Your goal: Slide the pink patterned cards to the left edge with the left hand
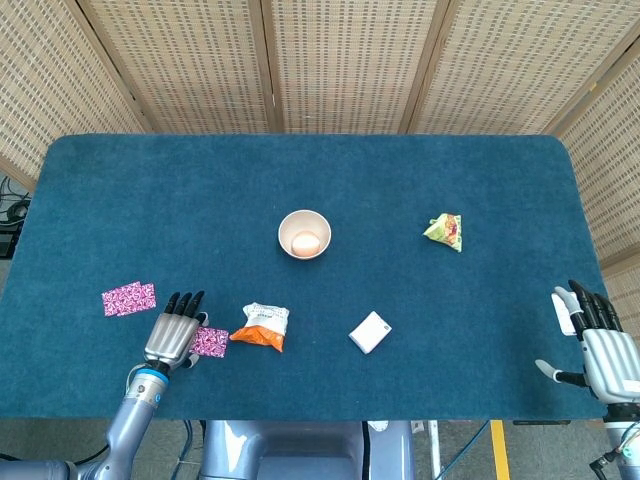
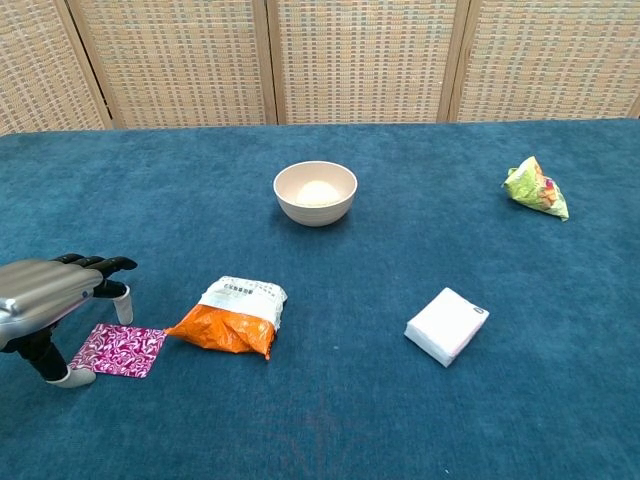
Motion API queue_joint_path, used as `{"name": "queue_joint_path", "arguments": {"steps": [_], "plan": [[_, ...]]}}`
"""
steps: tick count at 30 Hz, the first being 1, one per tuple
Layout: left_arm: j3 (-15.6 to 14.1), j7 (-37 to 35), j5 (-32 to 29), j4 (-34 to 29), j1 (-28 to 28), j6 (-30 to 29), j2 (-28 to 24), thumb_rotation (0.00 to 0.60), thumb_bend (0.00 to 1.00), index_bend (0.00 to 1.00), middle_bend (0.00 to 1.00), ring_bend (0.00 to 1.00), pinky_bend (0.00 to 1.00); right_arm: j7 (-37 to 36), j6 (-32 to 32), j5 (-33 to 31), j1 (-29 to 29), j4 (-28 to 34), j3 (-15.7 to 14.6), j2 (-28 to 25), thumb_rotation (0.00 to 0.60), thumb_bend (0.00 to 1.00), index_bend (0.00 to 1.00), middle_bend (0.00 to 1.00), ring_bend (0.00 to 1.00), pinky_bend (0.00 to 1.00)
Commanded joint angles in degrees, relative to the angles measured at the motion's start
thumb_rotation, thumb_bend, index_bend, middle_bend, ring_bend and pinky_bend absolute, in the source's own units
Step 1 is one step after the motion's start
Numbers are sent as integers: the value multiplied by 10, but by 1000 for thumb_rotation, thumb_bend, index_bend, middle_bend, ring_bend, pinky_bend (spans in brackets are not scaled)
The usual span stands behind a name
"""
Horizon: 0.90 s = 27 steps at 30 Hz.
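Note:
A pink patterned card [image 1: 211, 342] [image 2: 120, 350] lies flat near the table's front left, just left of an orange snack bag. My left hand [image 1: 174, 335] [image 2: 50, 300] hovers over the card's left side, fingers extended forward and apart, thumb tip down beside the card's near-left corner; it holds nothing. Two more overlapping pink patterned cards lie further left, close to the table's left edge, seen only in the head view. My right hand [image 1: 600, 345] hovers at the table's far right edge, fingers spread, empty.
An orange and white snack bag [image 1: 262, 326] [image 2: 233, 316] lies right beside the card. A beige bowl [image 1: 304, 234] [image 2: 315, 192] stands mid-table. A white packet [image 1: 370, 332] [image 2: 446, 326] and a green snack bag [image 1: 444, 231] [image 2: 535, 188] lie to the right.

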<state>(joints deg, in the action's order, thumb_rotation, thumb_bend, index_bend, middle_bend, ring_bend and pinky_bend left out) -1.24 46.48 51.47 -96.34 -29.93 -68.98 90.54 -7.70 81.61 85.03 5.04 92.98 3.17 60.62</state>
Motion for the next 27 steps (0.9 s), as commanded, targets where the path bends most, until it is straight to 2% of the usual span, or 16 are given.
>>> {"name": "queue_joint_path", "arguments": {"steps": [1,11,27], "plan": [[0,-1,1,1,1,0,1,600,268,368,0,0,0,0,-2,-1,0,0,0,0,600,53,0,0,0,0],[0,-7,7,4,4,-1,1,600,269,423,0,0,0,1,0,-2,-1,2,0,-1,600,53,0,0,0,0],[2,-18,14,6,10,-2,-6,600,278,432,0,0,0,7,-2,-6,0,5,2,0,600,53,0,0,0,0]]}}
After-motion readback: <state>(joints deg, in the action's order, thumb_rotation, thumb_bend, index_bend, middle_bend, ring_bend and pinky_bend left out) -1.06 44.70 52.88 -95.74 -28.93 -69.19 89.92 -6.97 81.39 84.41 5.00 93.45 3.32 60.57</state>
